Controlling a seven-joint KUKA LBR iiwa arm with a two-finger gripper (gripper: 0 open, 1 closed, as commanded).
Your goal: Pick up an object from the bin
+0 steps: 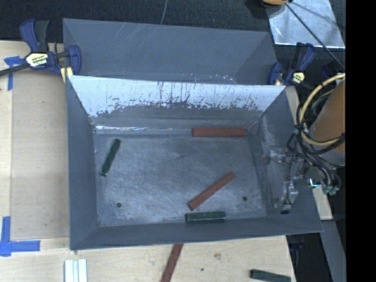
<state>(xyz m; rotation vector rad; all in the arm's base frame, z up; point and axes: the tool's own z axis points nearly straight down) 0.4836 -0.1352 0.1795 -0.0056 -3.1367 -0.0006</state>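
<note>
Camera view: brown stick (211, 191) on scuffed bin floor (158, 169).

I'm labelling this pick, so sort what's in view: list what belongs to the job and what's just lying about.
Job: gripper, bin, and inside it brown stick at the back wall, brown stick in the middle, green stick on the left, green stick at the front.
Lying about: brown stick outside the bin, green stick outside the bin.
</note>
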